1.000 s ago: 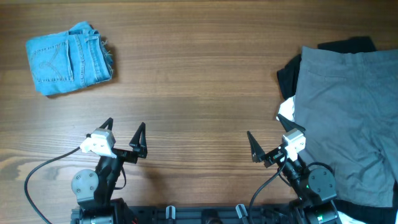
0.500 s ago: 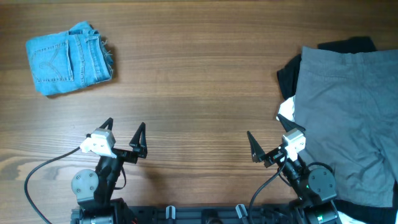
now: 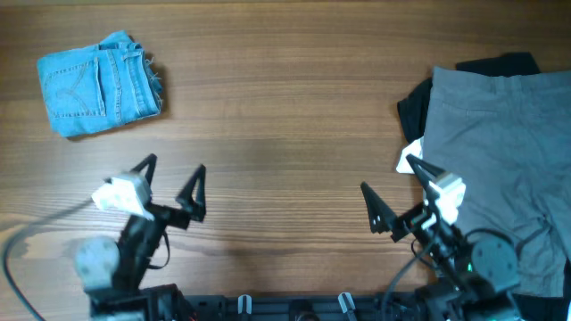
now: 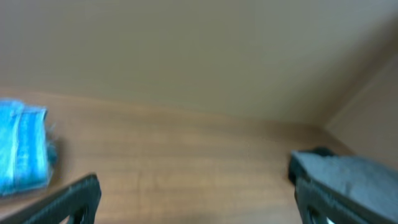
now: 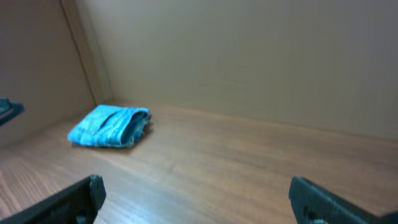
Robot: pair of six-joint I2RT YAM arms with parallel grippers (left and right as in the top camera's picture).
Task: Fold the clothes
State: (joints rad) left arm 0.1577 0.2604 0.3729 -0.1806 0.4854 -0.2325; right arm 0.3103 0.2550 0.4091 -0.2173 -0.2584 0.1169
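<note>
A heap of clothes lies at the table's right side: large grey shorts [image 3: 500, 152] spread on top, a black garment [image 3: 495, 64] under their far edge, and a bit of white cloth [image 3: 412, 153] at their left edge. Folded light-blue denim shorts [image 3: 98, 85] lie at the far left. My left gripper [image 3: 175, 166] stands open over bare wood near the front. My right gripper [image 3: 387, 175] is open too, just left of the heap, touching nothing. The left wrist view shows the denim [image 4: 22, 146] and the grey heap [image 4: 357, 171]. The right wrist view shows the denim [image 5: 111, 126].
The wooden table [image 3: 285, 107] stretches between the denim and the heap. Plain beige walls [image 5: 249, 56] close it in at the back and sides. Arm bases and cables sit along the front edge.
Both arms have started moving: both grippers have risen higher above the table, with hardly any sideways shift. Both stay open.
</note>
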